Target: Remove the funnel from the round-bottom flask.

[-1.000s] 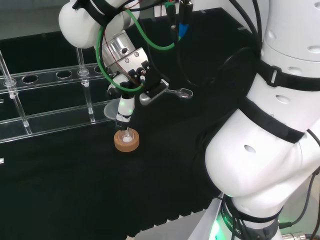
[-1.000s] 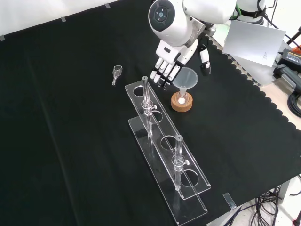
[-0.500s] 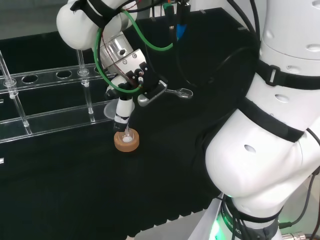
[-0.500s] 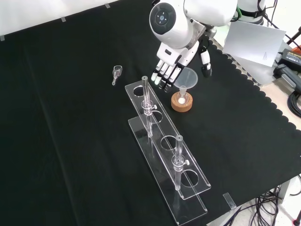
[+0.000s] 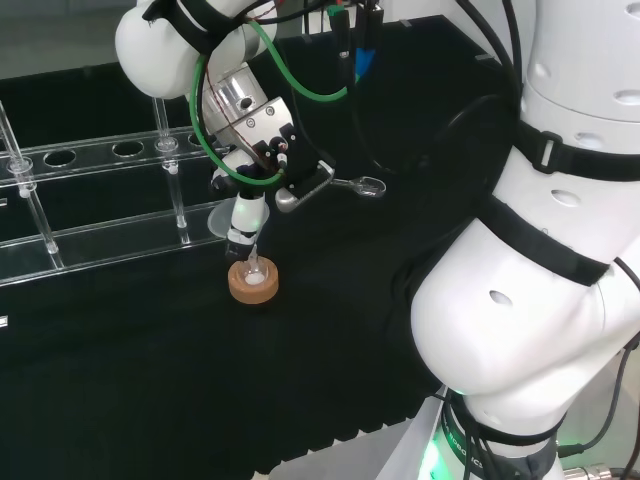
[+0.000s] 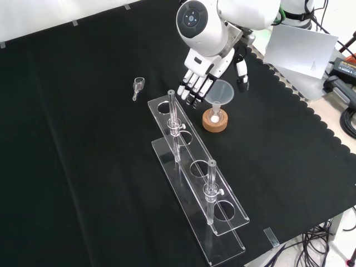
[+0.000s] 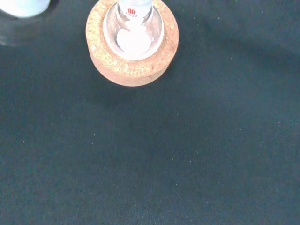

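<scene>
Left the scoop [image 6: 137, 84] untouched at the left of the front view and the rack at the lower middle. Shifted the robot hand [image 6: 201, 75] only a little in the last second, a small way toward the rack and back again, without closing on anything. Kept the funnel [image 6: 221, 92] seated in the flask [image 6: 214, 115], on the cork ring [image 6: 216, 125], just right of the fingers [image 6: 192, 89] in the front view. Meant, as a judgement, that the removal itself had not yet begun: approach and alignment only.

Held the fingers nearly straight and spread, pointing down at the worktop [image 6: 83, 167], left of the funnel's bowl, with the thumb [image 6: 241, 69] at the bowl's upper right. Open, gripping nothing. Could not tell whether any fingertip touched the bowl. Looked down, in the wrist view, on the flask's neck and the cork ring.
</scene>
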